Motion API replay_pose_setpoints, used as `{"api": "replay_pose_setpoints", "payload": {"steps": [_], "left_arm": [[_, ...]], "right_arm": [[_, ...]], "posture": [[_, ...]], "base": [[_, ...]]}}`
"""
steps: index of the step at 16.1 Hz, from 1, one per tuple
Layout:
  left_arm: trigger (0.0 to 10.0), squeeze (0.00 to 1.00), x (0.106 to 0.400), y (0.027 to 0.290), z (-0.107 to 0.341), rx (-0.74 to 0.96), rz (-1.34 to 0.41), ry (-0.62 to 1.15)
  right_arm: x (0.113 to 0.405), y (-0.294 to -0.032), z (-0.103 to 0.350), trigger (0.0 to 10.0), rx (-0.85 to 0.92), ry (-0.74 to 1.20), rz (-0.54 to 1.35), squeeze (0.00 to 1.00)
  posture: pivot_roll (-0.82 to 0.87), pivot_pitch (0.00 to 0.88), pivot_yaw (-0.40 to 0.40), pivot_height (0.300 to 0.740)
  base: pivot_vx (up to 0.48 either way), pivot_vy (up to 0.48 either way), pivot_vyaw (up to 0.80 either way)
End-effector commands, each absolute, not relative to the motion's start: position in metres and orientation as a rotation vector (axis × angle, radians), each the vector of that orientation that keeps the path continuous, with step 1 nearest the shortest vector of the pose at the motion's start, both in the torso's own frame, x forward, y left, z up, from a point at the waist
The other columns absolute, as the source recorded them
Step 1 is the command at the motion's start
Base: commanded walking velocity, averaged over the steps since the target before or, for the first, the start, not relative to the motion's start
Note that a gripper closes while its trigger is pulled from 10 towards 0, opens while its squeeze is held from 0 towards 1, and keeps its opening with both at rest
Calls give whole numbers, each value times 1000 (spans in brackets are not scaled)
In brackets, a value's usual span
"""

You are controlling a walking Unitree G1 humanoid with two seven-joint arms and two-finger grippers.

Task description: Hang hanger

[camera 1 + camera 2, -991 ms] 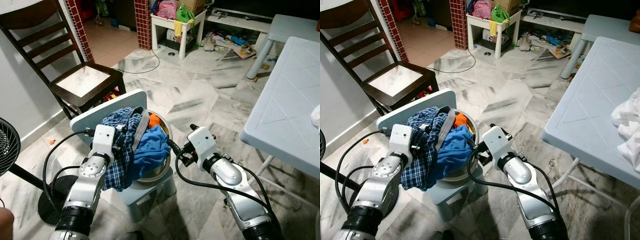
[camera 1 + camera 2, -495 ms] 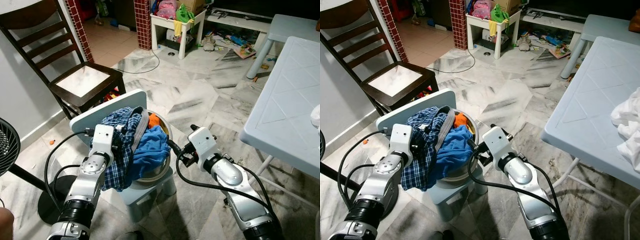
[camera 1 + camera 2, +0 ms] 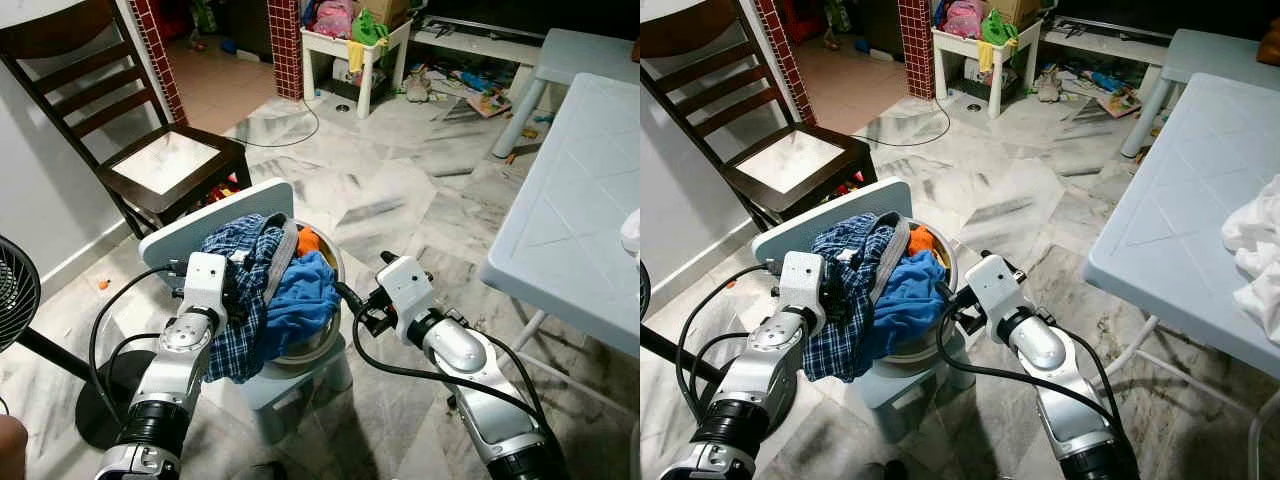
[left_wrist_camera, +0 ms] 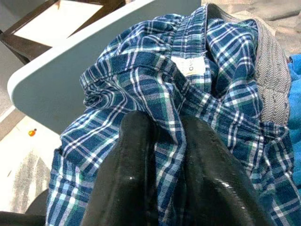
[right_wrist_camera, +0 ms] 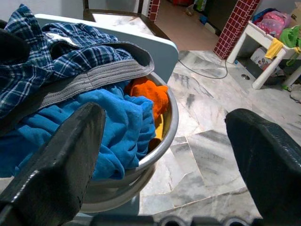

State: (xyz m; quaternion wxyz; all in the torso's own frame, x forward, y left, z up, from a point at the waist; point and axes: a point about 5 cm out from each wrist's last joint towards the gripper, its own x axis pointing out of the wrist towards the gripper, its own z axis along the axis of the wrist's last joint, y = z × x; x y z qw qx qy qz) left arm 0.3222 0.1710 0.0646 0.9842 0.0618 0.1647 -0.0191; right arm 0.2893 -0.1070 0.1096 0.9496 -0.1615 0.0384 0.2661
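A steel basin (image 3: 337, 268) heaped with laundry sits on a small pale blue stool (image 3: 195, 228). A blue plaid garment (image 3: 243, 262) hangs over the basin's left side, above a bright blue cloth (image 3: 305, 295) and an orange one (image 3: 308, 240). My left gripper (image 4: 167, 136) is at the basin's left, shut on a fold of the plaid garment, with cloth pinched between its fingers (image 4: 136, 146). At the basin's right rim (image 5: 173, 117), my right gripper (image 5: 164, 155) stands open and holds nothing.
A dark wooden chair (image 3: 150, 150) stands behind the stool at left, and a fan (image 3: 15, 290) at the far left. A pale plastic table (image 3: 580, 200) with white cloth (image 3: 1255, 250) on it borders the right. Marble floor lies between; a cluttered white side table (image 3: 355, 50) stands at the back.
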Motion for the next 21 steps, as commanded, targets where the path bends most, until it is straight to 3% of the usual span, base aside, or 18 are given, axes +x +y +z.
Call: {"api": "replay_pose_setpoints", "payload": {"steps": [1, 13, 15, 17, 21], "left_arm": [[0, 0, 324, 175, 66, 112, -20, 324], [0, 0, 327, 178, 73, 88, 11, 262], [0, 0, 333, 179, 90, 90, 24, 160], [0, 0, 348, 173, 138, 127, -26, -61], [0, 0, 379, 159, 210, 172, -134, -279]], "right_arm": [[288, -104, 112, 10000, -327, 71, 552, 0], [289, -104, 112, 10000, -330, 68, 549, 0], [289, -104, 111, 10000, -330, 69, 546, 0], [293, -102, 112, 10000, -326, 62, 541, 0], [295, -95, 111, 10000, -315, 55, 544, 0]], "posture": [[-69, 82, 34, 740], [-68, 78, 32, 740], [-67, 70, 36, 740], [-55, 59, 42, 740], [-38, 44, 54, 740]], "base": [[0, 0, 0], [0, 0, 0], [0, 0, 0], [0, 0, 0], [0, 0, 0]]}}
